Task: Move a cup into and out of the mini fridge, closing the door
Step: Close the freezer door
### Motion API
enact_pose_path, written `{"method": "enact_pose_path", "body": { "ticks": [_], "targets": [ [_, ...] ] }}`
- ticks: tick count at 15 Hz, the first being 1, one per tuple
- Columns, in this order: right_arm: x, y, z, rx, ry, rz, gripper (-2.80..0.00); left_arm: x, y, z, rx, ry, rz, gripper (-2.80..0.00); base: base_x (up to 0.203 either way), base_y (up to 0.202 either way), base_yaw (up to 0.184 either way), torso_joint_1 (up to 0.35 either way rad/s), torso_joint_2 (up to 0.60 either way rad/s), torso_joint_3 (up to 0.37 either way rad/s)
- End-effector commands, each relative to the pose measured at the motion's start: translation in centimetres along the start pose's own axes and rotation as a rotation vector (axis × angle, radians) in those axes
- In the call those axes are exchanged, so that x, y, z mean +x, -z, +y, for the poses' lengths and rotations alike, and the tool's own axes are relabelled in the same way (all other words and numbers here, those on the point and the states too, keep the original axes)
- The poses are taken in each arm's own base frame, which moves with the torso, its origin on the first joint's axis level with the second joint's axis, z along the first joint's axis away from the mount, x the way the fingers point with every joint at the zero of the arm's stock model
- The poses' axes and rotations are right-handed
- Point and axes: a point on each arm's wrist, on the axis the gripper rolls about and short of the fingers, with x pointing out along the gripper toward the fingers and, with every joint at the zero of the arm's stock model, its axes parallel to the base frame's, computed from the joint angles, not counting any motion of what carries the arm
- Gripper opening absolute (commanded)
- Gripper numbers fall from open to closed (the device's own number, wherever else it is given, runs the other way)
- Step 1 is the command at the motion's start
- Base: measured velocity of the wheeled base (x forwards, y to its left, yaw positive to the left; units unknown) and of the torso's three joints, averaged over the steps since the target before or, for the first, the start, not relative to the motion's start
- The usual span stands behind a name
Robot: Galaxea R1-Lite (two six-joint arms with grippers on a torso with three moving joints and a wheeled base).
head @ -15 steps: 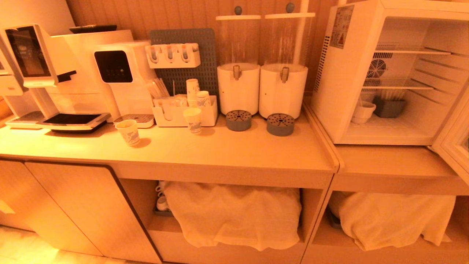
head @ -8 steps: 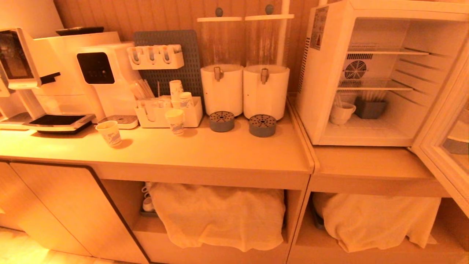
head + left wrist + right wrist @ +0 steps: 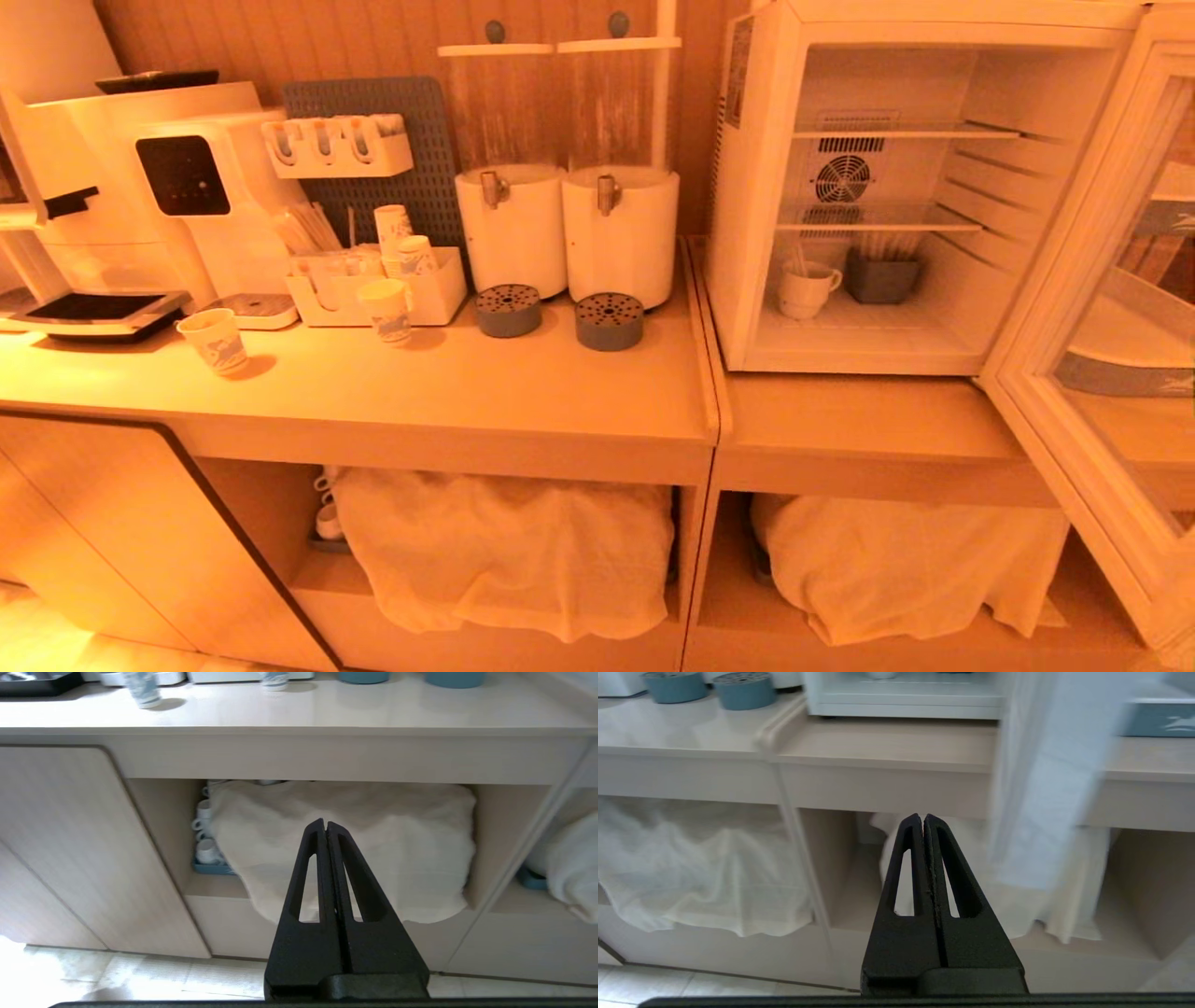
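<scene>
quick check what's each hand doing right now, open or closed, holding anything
Left hand: closed, holding nothing, low in front of the cabinet shelf.
Right hand: closed, holding nothing, low below the counter.

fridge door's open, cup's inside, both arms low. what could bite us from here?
1. The door stands swung wide on the right; the right hand, shut and low, could clip its frame when rising.
2. The cup sits under a wire shelf beside a grey box: little room to grasp.
</scene>
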Motion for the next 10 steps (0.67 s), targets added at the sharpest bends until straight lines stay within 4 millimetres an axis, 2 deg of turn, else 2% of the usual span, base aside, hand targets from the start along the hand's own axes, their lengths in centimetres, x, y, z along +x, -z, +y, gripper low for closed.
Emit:
{"method": "enact_pose_path", "body": {
  "ticks": [1,10],
  "targets": [
    [0.07,0.07,0.0,-0.001,-0.001,0.009,-2.8,0.0,0.0,0.0,0.0,0.0,0.0,-2.8,0.0,-0.19,0.001,-0.002,0.01,0.002],
    [0.07,0.06,0.0,-0.001,-0.001,0.007,-2.8,0.0,0.0,0.0,-0.003,-0.001,0.0,-2.8,0.0,-0.193,0.0,0.002,0.0,0.001]
  ]
}}
